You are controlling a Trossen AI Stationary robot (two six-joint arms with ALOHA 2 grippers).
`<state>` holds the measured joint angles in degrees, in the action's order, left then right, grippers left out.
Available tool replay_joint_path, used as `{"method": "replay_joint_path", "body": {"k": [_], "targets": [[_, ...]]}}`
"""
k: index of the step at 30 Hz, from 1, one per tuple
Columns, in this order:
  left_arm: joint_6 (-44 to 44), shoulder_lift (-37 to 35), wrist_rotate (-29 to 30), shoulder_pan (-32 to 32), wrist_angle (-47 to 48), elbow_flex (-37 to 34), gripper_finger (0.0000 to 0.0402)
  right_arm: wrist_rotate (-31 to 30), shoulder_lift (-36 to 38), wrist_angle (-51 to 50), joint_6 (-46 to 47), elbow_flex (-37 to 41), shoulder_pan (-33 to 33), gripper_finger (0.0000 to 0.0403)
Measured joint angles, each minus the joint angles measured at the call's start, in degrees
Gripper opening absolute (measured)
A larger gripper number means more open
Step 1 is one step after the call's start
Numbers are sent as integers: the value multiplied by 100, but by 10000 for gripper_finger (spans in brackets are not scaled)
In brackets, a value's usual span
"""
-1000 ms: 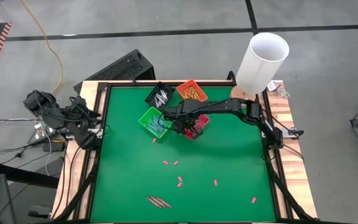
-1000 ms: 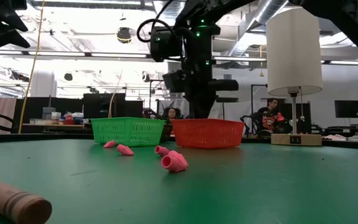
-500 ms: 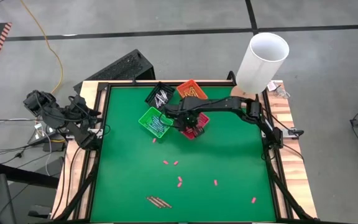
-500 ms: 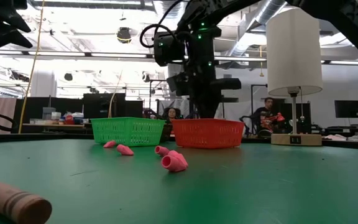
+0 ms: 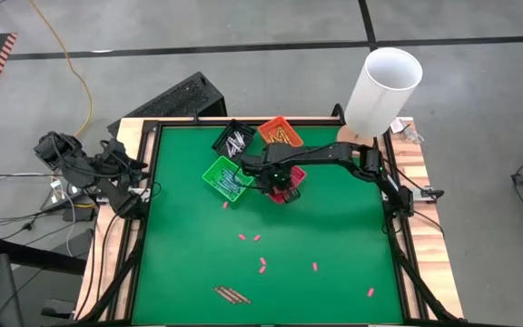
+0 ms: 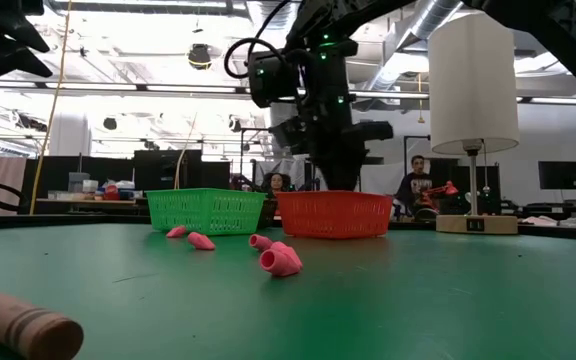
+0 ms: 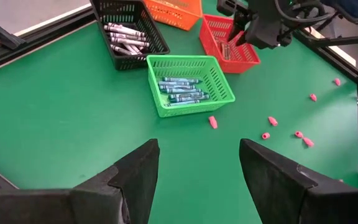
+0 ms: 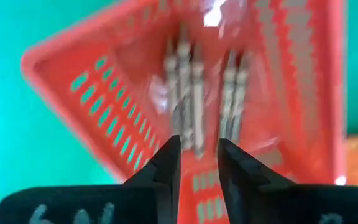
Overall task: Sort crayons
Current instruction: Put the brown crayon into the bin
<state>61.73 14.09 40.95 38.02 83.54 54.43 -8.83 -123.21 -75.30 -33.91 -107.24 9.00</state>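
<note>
My right gripper (image 8: 199,144) hangs over the red bin (image 5: 291,189), fingers pointing down and a little apart, with nothing between them. Several crayons (image 8: 194,99) lie on the bin's floor right below. A few brown crayons (image 5: 231,294) lie on the green mat near the table's near edge; the low view shows them close up (image 6: 18,328). Blue crayons (image 7: 180,90) lie in the green bin and grey/white ones (image 7: 126,40) in the black bin. My left gripper (image 7: 199,146) waits open at the table's left edge.
The four bins stand close together at the far middle: black (image 5: 234,139), orange (image 5: 280,133), green (image 5: 223,177), red. Small pink bits (image 5: 261,265) are scattered over the mat's middle and right. A tall white cylinder (image 5: 384,86) stands at the far right corner.
My right gripper has moved a little toward the table's right edge, staying over the red bin at about the same height.
</note>
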Motion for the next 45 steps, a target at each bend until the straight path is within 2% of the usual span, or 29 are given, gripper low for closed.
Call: {"method": "replay_joint_path", "body": {"k": [4, 7, 9, 12, 16, 23, 26, 29, 32, 36, 40, 45], "targets": [[-2, 0, 0, -2, 131, 0, 213, -8, 6, -586, 476, -277, -56, 102], [-2, 0, 0, -1, 184, 0, 213, 60, 12, -1010, 1008, -807, -164, 101], [-3, 0, -2, -2, 206, 0, 213, 321, 18, -1188, 1489, -1250, -264, 101], [-22, 0, -2, 0, 206, 0, 213, 1088, 27, -1145, 2320, -1915, -451, 101], [-59, 0, -2, 0, 206, 0, 213, 1700, 31, -636, 3566, -2628, -850, 101], [-70, 0, -215, -2, 205, 2, 213, 1759, 75, 1285, 5125, -2723, -1948, 101], [-72, 0, -375, 0, 206, 2, 213, 1489, 19, 1869, 5529, -2724, -2437, 101], [-107, 0, -586, -2, 200, 2, 213, 671, -98, 2354, 5888, -2685, -2859, 101], [-42, 0, -867, -2, 171, 2, 213, -91, -112, 2451, 6295, -2650, -3225, 101], [-21, 0, -1208, -2, 68, 2, 213, -734, -260, 2459, 6749, -2636, -3597, 101], [-42, 0, -1273, 0, 38, 2, 213, -777, -580, 2508, 7111, -2621, -3829, 101], [-42, 0, -1268, -2, 36, 4, 213, -401, -916, 2466, 7546, -2637, -3958, 101]]}}
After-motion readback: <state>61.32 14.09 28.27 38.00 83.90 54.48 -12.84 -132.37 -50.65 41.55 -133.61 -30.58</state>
